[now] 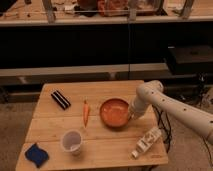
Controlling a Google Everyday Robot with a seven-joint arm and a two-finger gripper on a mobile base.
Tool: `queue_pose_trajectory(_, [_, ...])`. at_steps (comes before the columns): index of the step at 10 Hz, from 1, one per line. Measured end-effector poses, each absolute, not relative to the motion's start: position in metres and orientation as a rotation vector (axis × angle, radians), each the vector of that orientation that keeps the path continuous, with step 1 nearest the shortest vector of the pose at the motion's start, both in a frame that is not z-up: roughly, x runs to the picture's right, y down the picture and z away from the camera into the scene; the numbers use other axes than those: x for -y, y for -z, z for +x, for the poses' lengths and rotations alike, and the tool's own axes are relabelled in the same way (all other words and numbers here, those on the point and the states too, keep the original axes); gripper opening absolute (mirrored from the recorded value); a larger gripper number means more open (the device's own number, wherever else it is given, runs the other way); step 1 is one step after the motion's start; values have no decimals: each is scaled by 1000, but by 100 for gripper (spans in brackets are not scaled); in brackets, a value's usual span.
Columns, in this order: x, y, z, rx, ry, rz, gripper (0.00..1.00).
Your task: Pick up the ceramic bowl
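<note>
The ceramic bowl (114,112), wide, shallow and glossy orange-brown, is at the middle right of the wooden table (100,155). My gripper (131,114) reaches in from the right on a white arm and sits on the bowl's right rim, shut on it. The bowl appears slightly raised and tilted above the tabletop. The fingertips are partly hidden by the rim.
An orange carrot (86,113) lies just left of the bowl. A black bar-shaped object (60,99) is at the back left, a translucent whitish cup (72,141) at the front, a blue cloth (36,154) at the front left corner, and a white packet (146,142) at the front right.
</note>
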State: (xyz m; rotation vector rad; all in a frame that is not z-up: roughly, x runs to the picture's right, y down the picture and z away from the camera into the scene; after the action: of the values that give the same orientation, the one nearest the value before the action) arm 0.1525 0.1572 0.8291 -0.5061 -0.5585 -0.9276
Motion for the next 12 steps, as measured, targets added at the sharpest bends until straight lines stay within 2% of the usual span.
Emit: queue_pose_trajectory(12, [-131,-820,145,554,971,-502,18])
